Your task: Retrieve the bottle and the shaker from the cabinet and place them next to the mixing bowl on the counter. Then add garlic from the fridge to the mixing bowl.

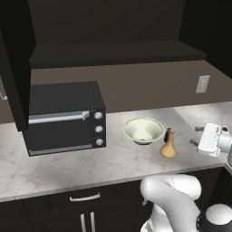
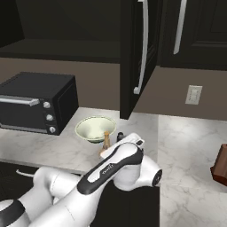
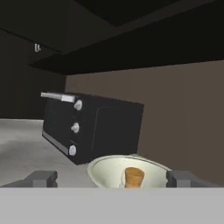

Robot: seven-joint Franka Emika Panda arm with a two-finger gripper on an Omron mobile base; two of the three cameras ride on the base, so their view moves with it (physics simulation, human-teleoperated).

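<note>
— On the counter [image 1: 68, 167], what did we find beside the mixing bowl [image 1: 143, 130]?

— We found the bottle [image 1: 168, 147] standing upright just to the bowl's right in the left base view, close to its rim (whether the two touched, we could not tell). From the right base view the same bottle [image 2: 106, 142] stood in front of the bowl [image 2: 95, 128], partly hidden by the white arm.

— And the gripper?

— We saw the gripper [image 1: 197, 135] to the right of the bottle and apart from it, its two fingers spread wide with nothing between them. In the hand view the fingertips [image 3: 43, 178] rose far apart at the bottom, and the bottle's tan top [image 3: 134, 176] showed between them, with the bowl [image 3: 109, 170] behind it.

— What else stood on that worktop?

— We noted a black toaster oven [image 1: 65, 117] left of the bowl, its three pale knobs down the right side of its front. A white wall outlet [image 1: 202, 84] sat on the brown wall above the counter's right end.

— Where was the cabinet?

— Above the counter we saw the cabinet [image 1: 113, 50], dark, with its shelf exposed and its tall black door [image 2: 137, 53] swung out, silver handle facing us. We could not make out the shaker on that shelf (too dark).
</note>
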